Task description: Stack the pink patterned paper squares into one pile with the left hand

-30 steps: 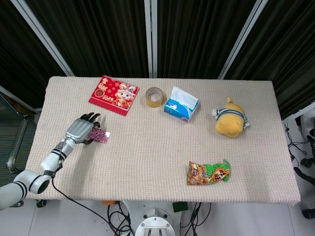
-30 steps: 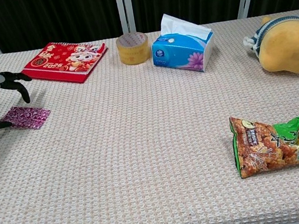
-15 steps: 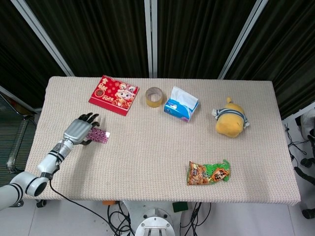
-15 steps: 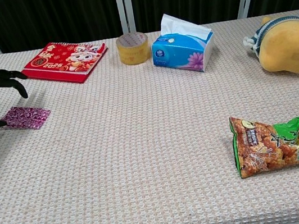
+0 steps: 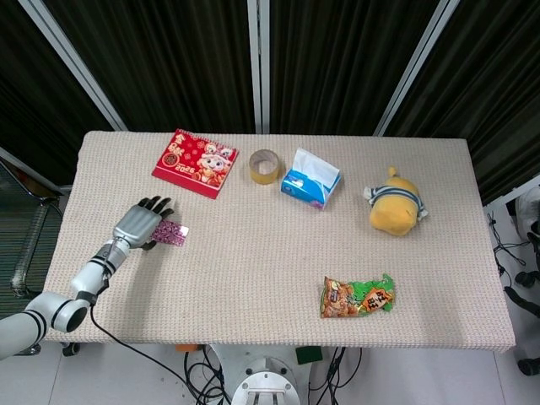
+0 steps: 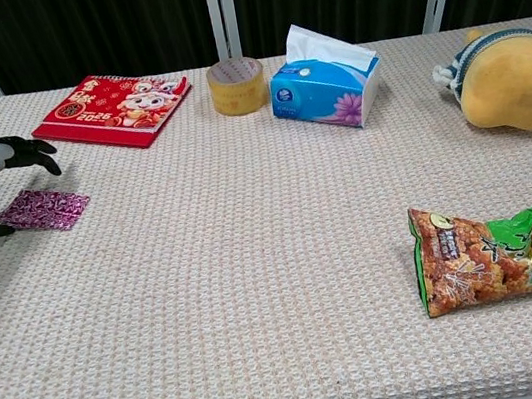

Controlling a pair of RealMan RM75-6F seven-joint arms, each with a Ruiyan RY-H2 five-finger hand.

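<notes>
One pink patterned paper square lies flat on the table near the left edge, and shows in the chest view as well. It looks like a single pile; I cannot tell how many sheets it holds. My left hand rests at its left side with the fingers spread behind the paper. The thumb tip is down on the cloth beside the paper's left corner. Nothing is held. The right hand shows in neither view.
A red calendar lies behind the paper. A tape roll and a blue tissue box stand at the back centre. A yellow plush toy is at the right, and a snack bag at the front right.
The left hand has barely moved. The paper square has stayed in place.
</notes>
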